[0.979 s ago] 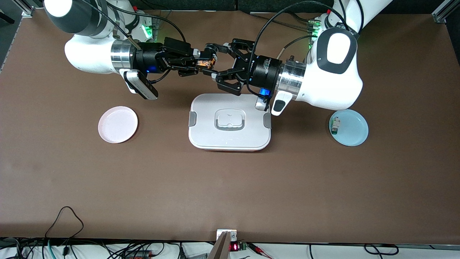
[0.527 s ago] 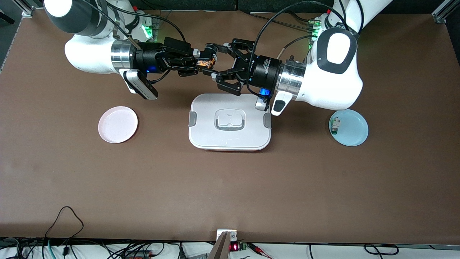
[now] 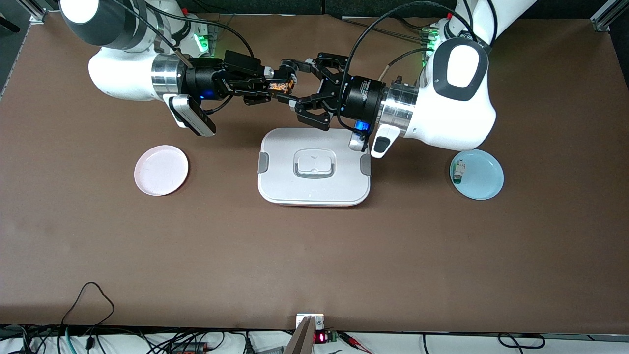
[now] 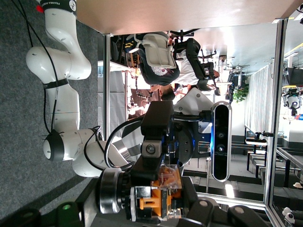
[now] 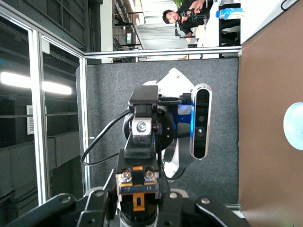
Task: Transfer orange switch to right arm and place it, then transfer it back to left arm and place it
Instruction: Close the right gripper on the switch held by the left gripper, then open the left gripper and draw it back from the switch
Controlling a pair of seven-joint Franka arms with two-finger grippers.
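Table (image 3: 314, 255) scene unchanged; orange switch (image 3: 281, 87) still clamped in right end effector (image 3: 275, 87).

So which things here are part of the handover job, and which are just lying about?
Job:
- orange switch, held in the right tool
- left tool, open around it
- box, to avoid

Lying about:
- pink plate
- blue plate
- white-and-green part on it
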